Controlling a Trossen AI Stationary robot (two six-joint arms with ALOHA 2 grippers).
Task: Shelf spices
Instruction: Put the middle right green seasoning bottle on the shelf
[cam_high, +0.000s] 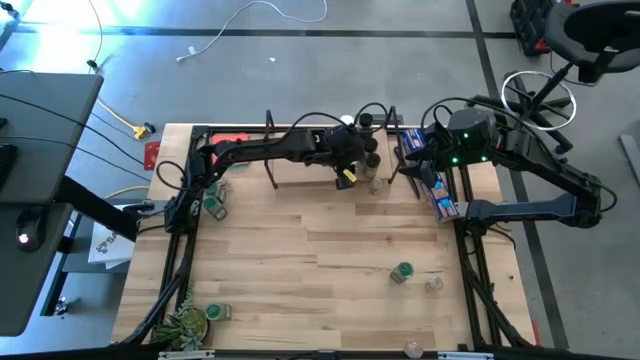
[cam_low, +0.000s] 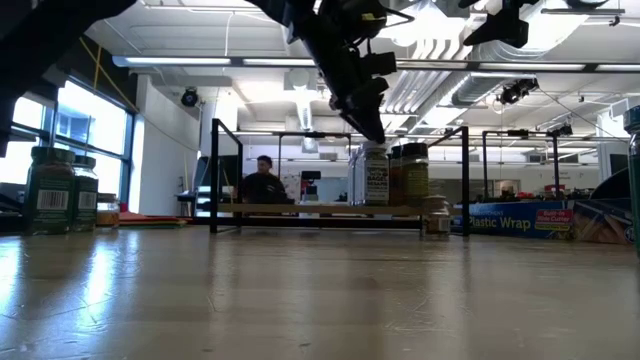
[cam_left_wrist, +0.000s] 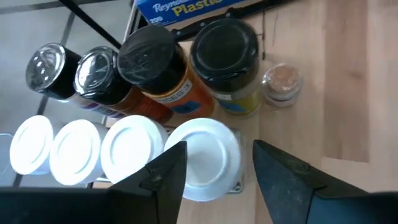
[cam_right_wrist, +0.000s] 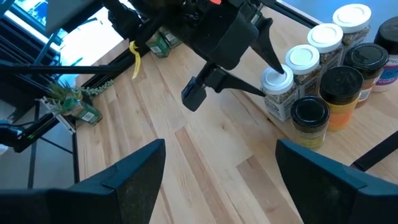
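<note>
Left pincer (cam_right_wrist: 273, 65): partly open astride white-lidded jar (cam_left_wrist: 208, 155) on shelf (cam_high: 300, 170), gripping nothing.
Right pincer (cam_right_wrist: 217, 168): wide open, empty.
Advice: lift straight up, clear of neighbouring jars.

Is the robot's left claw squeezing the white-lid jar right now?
No, in the left wrist view the left gripper stands open around the end white-lid jar, with gaps beside both fingers.

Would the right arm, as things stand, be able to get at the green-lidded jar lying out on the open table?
Probably yes. The green-lidded jar lies on bare wood with only a small clear jar beside it. The right hand is open near the shelf; nothing stands between.
</note>
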